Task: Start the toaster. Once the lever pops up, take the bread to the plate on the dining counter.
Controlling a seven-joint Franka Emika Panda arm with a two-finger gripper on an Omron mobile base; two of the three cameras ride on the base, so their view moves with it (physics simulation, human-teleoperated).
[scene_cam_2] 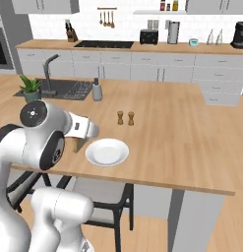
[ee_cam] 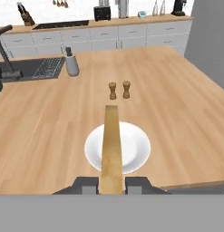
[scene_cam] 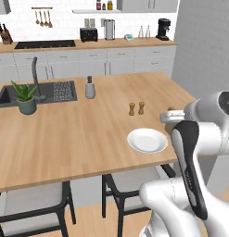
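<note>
With the toaster (scene_cam: 88,34) far back on the rear worktop, the toasting step looks done — gripper (ee_cam: 112,183) clenched on the bread (ee_cam: 111,145), held edge-on short of the plate (ee_cam: 137,149) on the table (ee_cam: 177,118) — only the move over it and the set-down left.
</note>
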